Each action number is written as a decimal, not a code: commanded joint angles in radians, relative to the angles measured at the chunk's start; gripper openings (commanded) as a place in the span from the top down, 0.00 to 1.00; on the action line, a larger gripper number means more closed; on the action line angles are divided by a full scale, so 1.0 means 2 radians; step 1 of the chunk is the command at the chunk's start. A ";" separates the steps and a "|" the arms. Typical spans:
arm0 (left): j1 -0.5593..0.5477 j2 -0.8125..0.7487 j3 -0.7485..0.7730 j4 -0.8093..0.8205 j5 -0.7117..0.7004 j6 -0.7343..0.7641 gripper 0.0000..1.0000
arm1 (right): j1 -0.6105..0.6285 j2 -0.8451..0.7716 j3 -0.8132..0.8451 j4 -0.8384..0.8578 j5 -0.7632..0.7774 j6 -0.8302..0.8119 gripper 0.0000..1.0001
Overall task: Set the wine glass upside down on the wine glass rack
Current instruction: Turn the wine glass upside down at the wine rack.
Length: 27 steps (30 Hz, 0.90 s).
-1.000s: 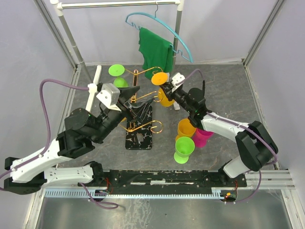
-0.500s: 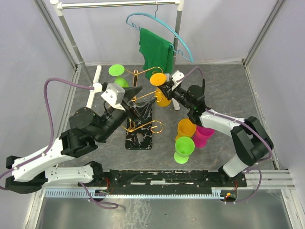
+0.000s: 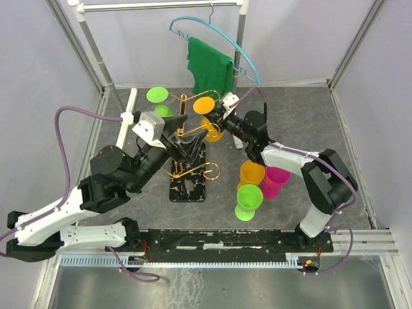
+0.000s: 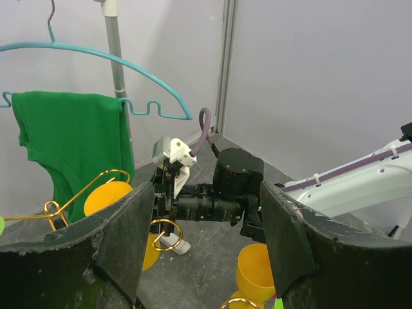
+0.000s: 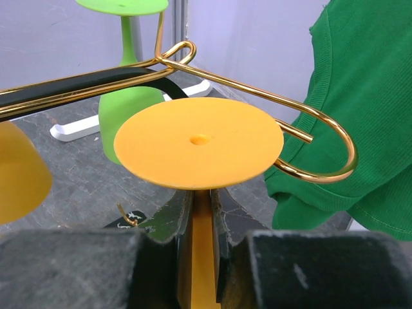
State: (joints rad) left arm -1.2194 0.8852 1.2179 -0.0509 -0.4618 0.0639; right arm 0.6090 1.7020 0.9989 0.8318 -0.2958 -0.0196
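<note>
My right gripper (image 3: 219,118) (image 5: 201,207) is shut on the stem of an orange wine glass (image 3: 206,106) (image 5: 199,140). The glass is held upside down, foot disc up and bowl below. The disc is level with a looped gold arm (image 5: 322,138) of the wine glass rack (image 3: 187,170) and overlaps it in the right wrist view; whether they touch I cannot tell. A green wine glass (image 3: 158,98) (image 5: 129,106) hangs upside down on the rack's far left arm. My left gripper (image 3: 188,132) (image 4: 207,196) stands open by the rack's stem, with nothing between its fingers (image 4: 125,235).
A white clothes rail (image 3: 161,5) stands at the back with a teal hanger (image 3: 219,38) and a green shirt (image 3: 209,67). Yellow (image 3: 251,172), pink (image 3: 275,181) and green (image 3: 248,201) glasses stand right of the rack. The rail's white foot bar (image 3: 127,119) lies at left.
My right gripper has carried the orange glass leftward, closer to the rack's upper arms. The left arm has shifted only slightly and stays open.
</note>
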 commanded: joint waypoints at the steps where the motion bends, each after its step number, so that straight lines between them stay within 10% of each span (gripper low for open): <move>1: 0.000 -0.006 -0.001 0.019 -0.012 0.022 0.27 | 0.008 0.005 0.027 0.035 -0.005 -0.005 0.99; 27: 0.000 -0.008 -0.005 0.020 -0.021 0.026 0.26 | 0.008 0.060 0.025 0.169 0.038 0.032 0.99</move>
State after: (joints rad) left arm -1.2194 0.8810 1.2037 -0.0505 -0.4942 0.0685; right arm 0.6209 1.8011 0.9909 1.0988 -0.2310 0.0334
